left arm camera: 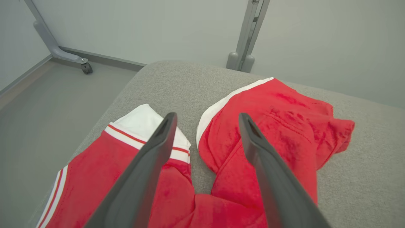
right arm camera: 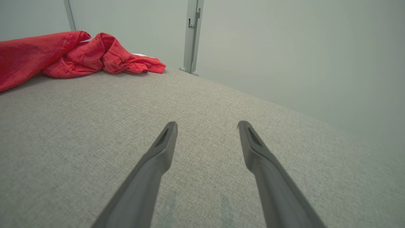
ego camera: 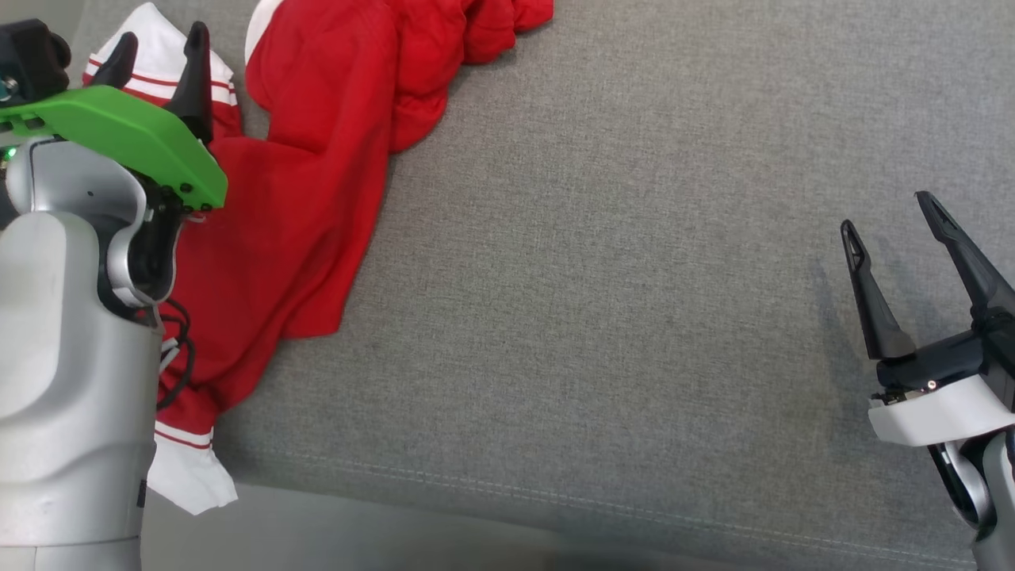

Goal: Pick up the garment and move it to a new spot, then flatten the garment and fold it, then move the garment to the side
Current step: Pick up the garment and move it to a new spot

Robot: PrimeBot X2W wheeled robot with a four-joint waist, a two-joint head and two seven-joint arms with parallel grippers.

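Note:
A red garment (ego camera: 317,166) with white, red-striped cuffs lies crumpled along the left side of a grey padded surface (ego camera: 603,317). One white cuff hangs over the near edge at lower left. My left gripper (ego camera: 162,46) hovers above the garment's far-left part, open, with nothing between its fingers. In the left wrist view the garment (left arm camera: 269,126) lies under and beyond the open left gripper (left arm camera: 207,118). My right gripper (ego camera: 884,214) stands open over bare fabric at the right, far from the garment. The right wrist view has the right gripper (right arm camera: 207,125) open and the garment (right arm camera: 72,53) at far left.
The grey surface's near edge (ego camera: 476,484) runs along the bottom, with floor beyond it. A metal stand leg with a caster (left arm camera: 85,67) and an upright post (left arm camera: 250,31) stand by the pale wall behind the surface. Bare grey fabric stretches across the middle and right.

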